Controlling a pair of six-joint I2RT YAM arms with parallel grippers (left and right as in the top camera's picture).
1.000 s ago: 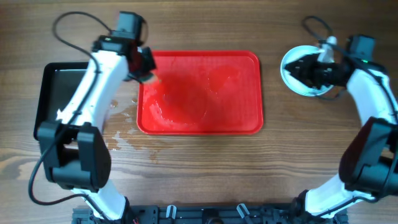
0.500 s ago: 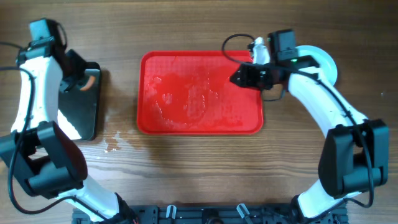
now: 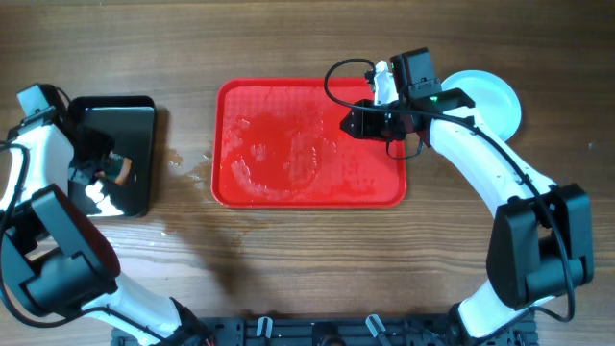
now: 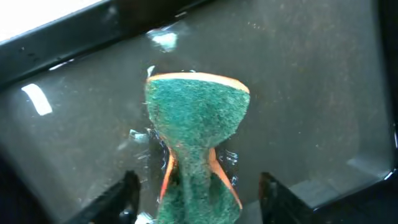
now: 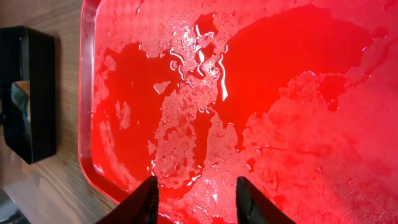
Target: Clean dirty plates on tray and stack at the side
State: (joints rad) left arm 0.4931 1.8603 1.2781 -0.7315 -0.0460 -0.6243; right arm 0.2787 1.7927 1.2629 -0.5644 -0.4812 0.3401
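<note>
Plates (image 3: 496, 96): pale mint-blue, resting on the table (image 3: 307, 269) just beside the upper right corner of the red tray (image 3: 380, 183). The right arm crosses in front of them. The number in the stack cannot be determined from the overhead view.

Red tray: centred on the table. No plates lie on it. Its surface is wet, with pooled water and droplets across most of its floor.

Right gripper (image 5: 198, 198): positioned over the tray's upper right area. Fingers are parted with nothing between them.

Left gripper (image 4: 200, 191): positioned over the glossy black tray (image 4: 323, 81) at the left side of the table, well apart from the red tray. Fingers are spread and clear of the sponge.

Sponge (image 4: 198, 118): green scouring face up, orange layer visible at the edges, pinched in at the waist. It lies on the wet floor of the black tray, its near end between the left fingers.

Water spots (image 3: 189, 165) mark the table between the two trays.
</note>
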